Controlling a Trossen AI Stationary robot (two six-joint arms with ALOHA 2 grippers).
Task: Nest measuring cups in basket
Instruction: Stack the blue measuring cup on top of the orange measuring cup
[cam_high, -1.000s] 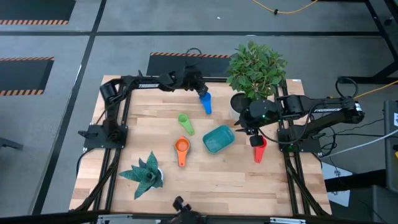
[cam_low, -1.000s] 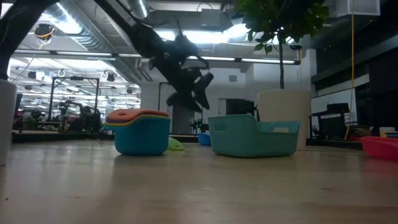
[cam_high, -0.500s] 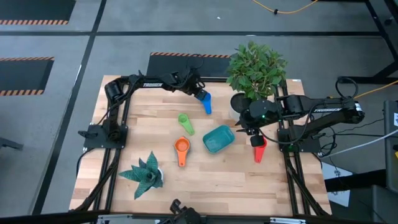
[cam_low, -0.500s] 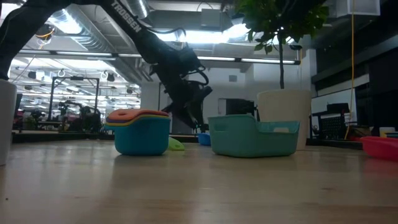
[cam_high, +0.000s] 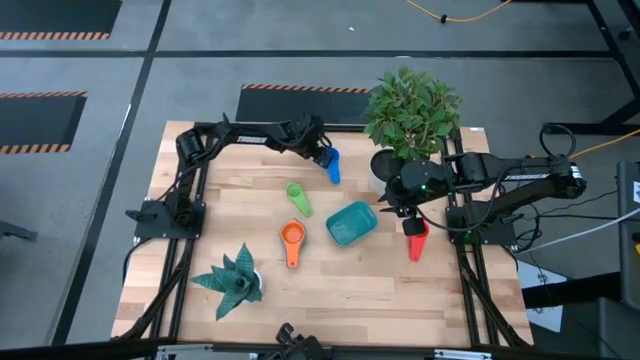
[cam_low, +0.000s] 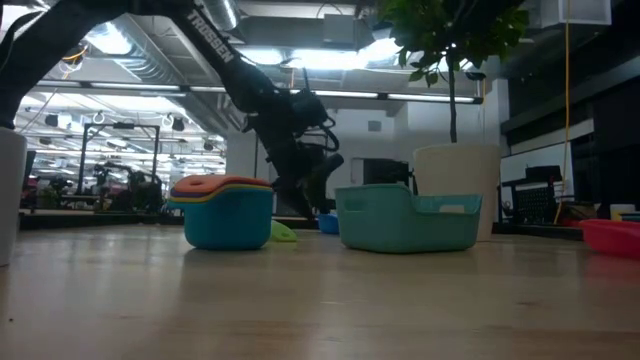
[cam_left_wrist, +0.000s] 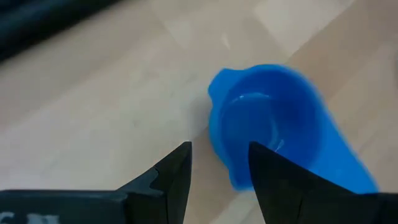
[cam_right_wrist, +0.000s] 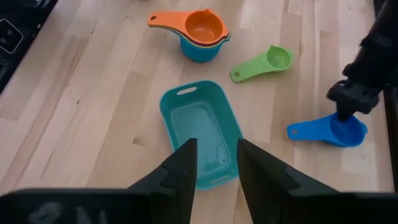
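High view: basket (cam_high: 351, 223) sitting empty; left gripper (cam_high: 322, 155), fingers apart, hovering over blue cup (cam_high: 332, 167); right gripper (cam_high: 400, 207) fingers apart, holding nothing.

The wooden table (cam_high: 350, 290) carries cups (cam_high: 292, 236), basket (cam_high: 351, 223) (teal) and two plants (cam_high: 230, 280).

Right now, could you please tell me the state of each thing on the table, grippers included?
Basket: upright, empty.
Nested stack: upright, orange cup on top.
Green cup: alone on the table.
Blue cup: upright, empty, on the table.
Red cup: on the table by the right arm.
Left gripper: open, over the blue cup's rim.
Right gripper: open, empty, above the basket.
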